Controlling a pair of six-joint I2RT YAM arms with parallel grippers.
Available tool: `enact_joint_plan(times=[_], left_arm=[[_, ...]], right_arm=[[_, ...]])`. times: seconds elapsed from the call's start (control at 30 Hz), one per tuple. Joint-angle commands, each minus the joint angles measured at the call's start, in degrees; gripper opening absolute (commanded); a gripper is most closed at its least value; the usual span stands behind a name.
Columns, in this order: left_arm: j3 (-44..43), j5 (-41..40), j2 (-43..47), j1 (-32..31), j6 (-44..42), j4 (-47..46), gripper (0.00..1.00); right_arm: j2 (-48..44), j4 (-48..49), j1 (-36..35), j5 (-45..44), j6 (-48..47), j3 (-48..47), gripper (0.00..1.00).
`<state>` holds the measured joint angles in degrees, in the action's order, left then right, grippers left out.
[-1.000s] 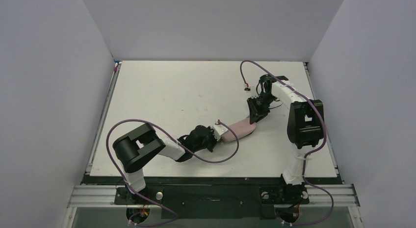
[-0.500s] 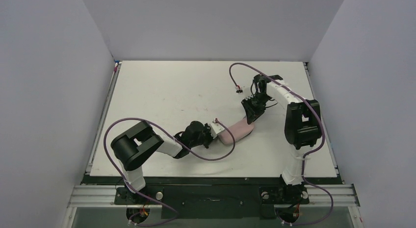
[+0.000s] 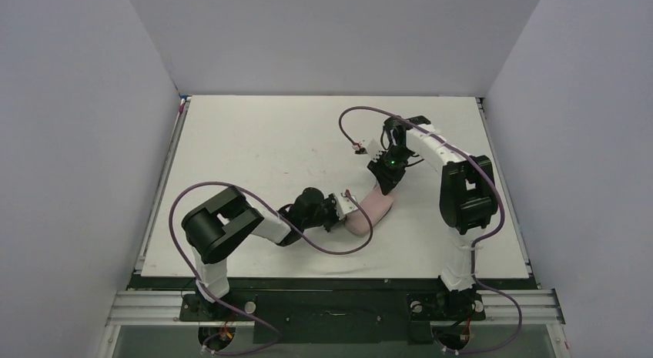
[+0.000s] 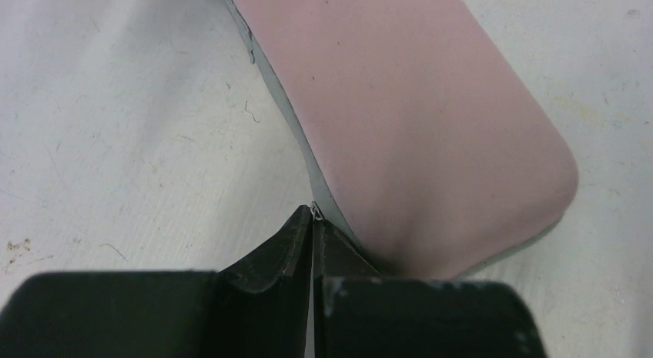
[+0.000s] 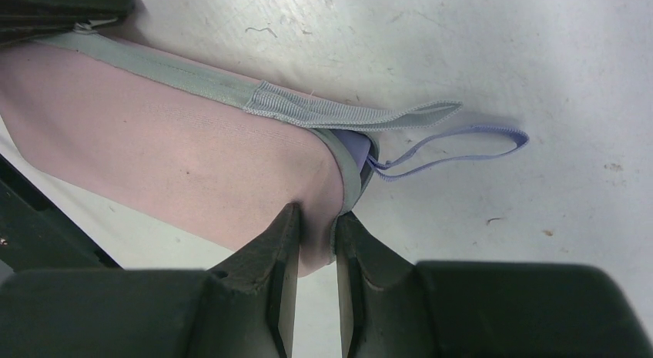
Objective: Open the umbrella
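From above, the pink case (image 3: 370,206) lies on the table (image 3: 254,142) between the two arms, and it now sits more upright across the view than in the two earlier pictures, where it lay flatter and further right. The right gripper (image 3: 383,181) has come in toward the middle with its cable loop, while the left gripper (image 3: 344,205) has shifted only a little, keeping to the near end of the case. Both arms seem to be turning or tugging the case together, so I judge the step in hand is getting it open; the umbrella itself is not out yet, so the task is at an early stage

In the left wrist view, the left gripper (image 4: 312,218) is pressed together, its tips meeting on a small metal bit at the grey seam (image 4: 296,135) of the case (image 4: 416,119). That looks like a zip pull, though it is too small to be sure

In the right wrist view, the right gripper (image 5: 314,227) pinches the end of the case (image 5: 169,158), one finger on each side of the seam edge. A grey loop (image 5: 346,115) lies along the table, and just beside it a thin lavender strap (image 5: 454,146) trails out of the case's end with a bit of lavender umbrella (image 5: 358,148) showing inside. So the umbrella is almost wholly shut in the case
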<state>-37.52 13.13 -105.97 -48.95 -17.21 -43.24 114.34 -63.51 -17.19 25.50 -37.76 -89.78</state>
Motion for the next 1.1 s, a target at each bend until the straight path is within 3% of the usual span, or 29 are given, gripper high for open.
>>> enact_joint_plan(times=[0.0,0.57,0.77,0.83,0.87,0.9,0.93,1.07], left_arm=[[-3.94,-0.8,-3.0,1.05,-0.8,-1.28,0.0],[-15.21,-5.79,-10.26,0.3,6.83,3.86,0.0],[-9.41,-7.28,-5.73,0.77,4.66,1.89,0.01],[-6.89,-8.33,-2.78,0.85,2.81,2.47,0.2],[-6.22,-9.31,-0.69,0.95,2.28,2.9,0.41],[-5.04,-9.81,0.39,1.26,1.53,4.22,0.5],[-4.63,-11.2,2.48,1.46,1.37,5.19,0.66],[-4.84,-15.72,9.04,3.42,2.53,13.08,0.97]], right_arm=[[2.8,-5.18,-1.87,1.28,-6.21,0.13,0.0],[1.33,-4.66,-2.66,8.15,-1.29,3.87,0.0],[2.6,-3.45,0.57,8.84,3.25,3.01,0.0],[3.12,-2.71,2.71,9.55,6.03,2.5,0.0],[3.35,-2.34,3.4,9.78,7.04,2.48,0.0],[3.43,-1.21,4.67,10.06,9.25,2.62,0.0],[3.36,-0.54,5.22,10.27,10.28,2.99,0.0],[1.68,4.0,8.26,10.58,17.17,5.86,0.0]])
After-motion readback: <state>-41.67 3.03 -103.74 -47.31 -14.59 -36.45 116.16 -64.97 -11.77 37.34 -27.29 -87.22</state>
